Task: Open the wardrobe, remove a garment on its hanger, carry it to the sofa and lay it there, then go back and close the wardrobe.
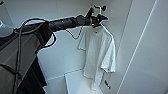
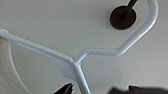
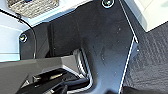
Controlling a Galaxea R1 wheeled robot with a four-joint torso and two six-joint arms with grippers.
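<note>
The wardrobe (image 1: 142,50) stands open, its white inside in front of me. The garment (image 1: 100,55), a white short-sleeved T-shirt, hangs in it on the white hanger (image 1: 99,8). The hook curves over a dark peg (image 2: 130,5). My left arm reaches in from the left, and my left gripper (image 1: 100,20) is at the hanger's neck, just above the shirt's collar. In the left wrist view the hanger (image 2: 100,52) fills the middle, and the left gripper (image 2: 92,89) is open, its dark fingertips (image 2: 66,88) standing apart on either side of the hanger's stem.
A white shelf or floor panel (image 1: 75,80) lies under the shirt. The wardrobe's white side wall and door (image 1: 155,30) close in on the right. The right wrist view looks down on grey carpet (image 3: 150,55) and a woven basket (image 3: 32,7).
</note>
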